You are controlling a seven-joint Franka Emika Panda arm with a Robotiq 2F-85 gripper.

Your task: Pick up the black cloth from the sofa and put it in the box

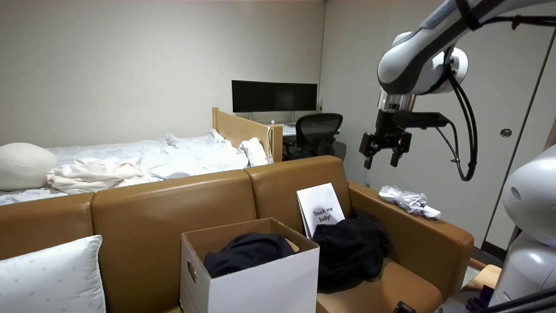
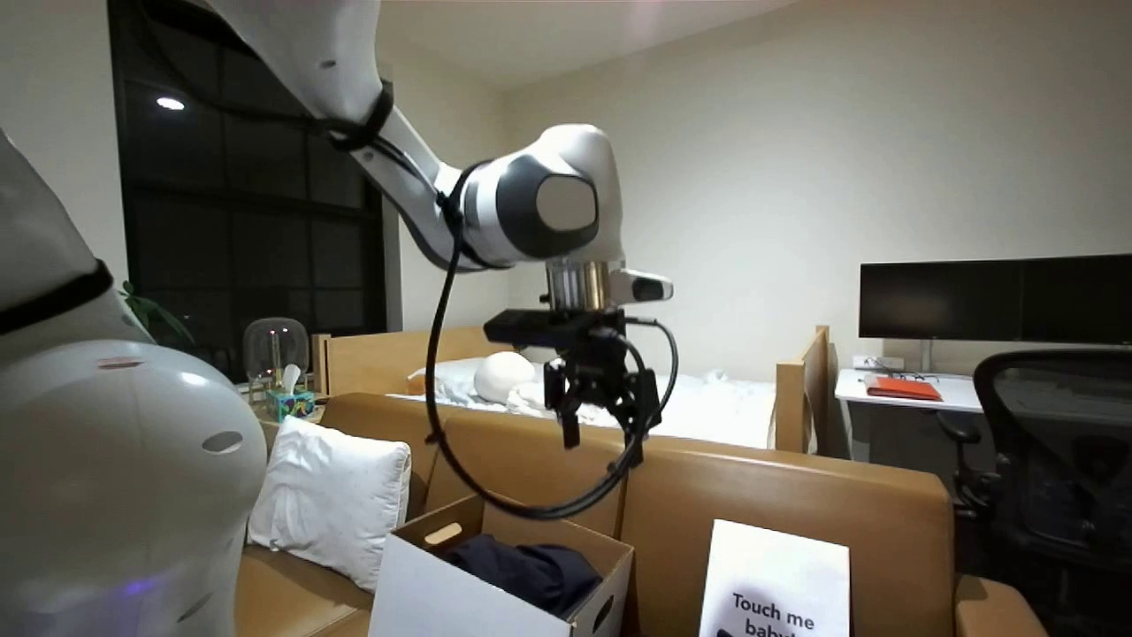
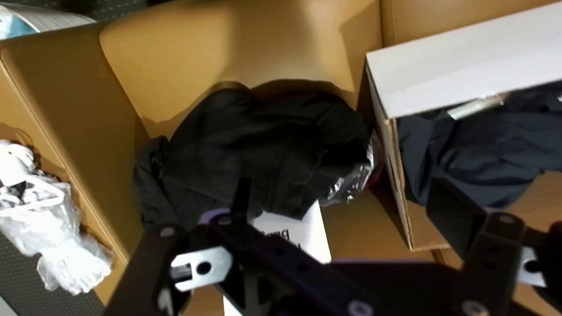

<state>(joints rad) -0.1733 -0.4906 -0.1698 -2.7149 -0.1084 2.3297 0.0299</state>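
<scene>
The black cloth lies crumpled on the seat of the brown sofa, near the armrest. In the wrist view the black cloth spreads below the gripper, partly over a white card. The box, white outside and brown inside, stands open beside it; it also shows in an exterior view and in the wrist view. A dark navy cloth lies inside the box. My gripper is open and empty, high above the armrest end of the sofa, its fingers apart and pointing down.
A white card reading "Touch me baby!" leans on the backrest behind the black cloth. Clear plastic shows at the cloth's edge by the box. A plastic bundle lies on the armrest. A white pillow sits beyond the box.
</scene>
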